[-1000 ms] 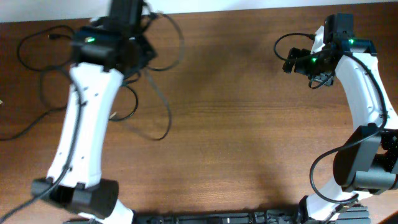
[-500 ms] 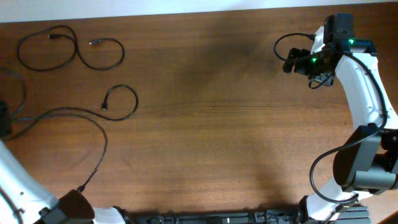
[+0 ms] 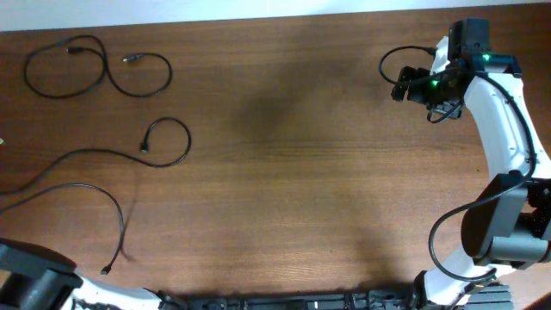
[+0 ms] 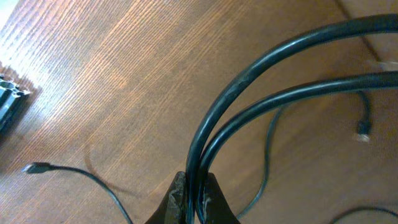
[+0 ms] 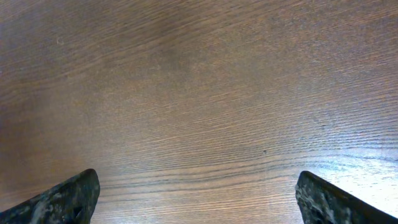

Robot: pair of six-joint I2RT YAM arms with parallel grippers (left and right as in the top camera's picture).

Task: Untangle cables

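Left hand (image 4: 196, 202) pinches a doubled strand (image 4: 202, 155), right hand (image 5: 199, 196) spread idle; I'd pull it slow, low over desk (image 3: 301, 172), clear of other cables (image 3: 188, 140).

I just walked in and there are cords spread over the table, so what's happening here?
A two-arm robot is untangling thin black cables. The left gripper is shut on a doubled strand, down at the left edge of the table. The rest of the cables lie in loose loops on the left side. The right gripper is open and empty over bare wood at the far right.
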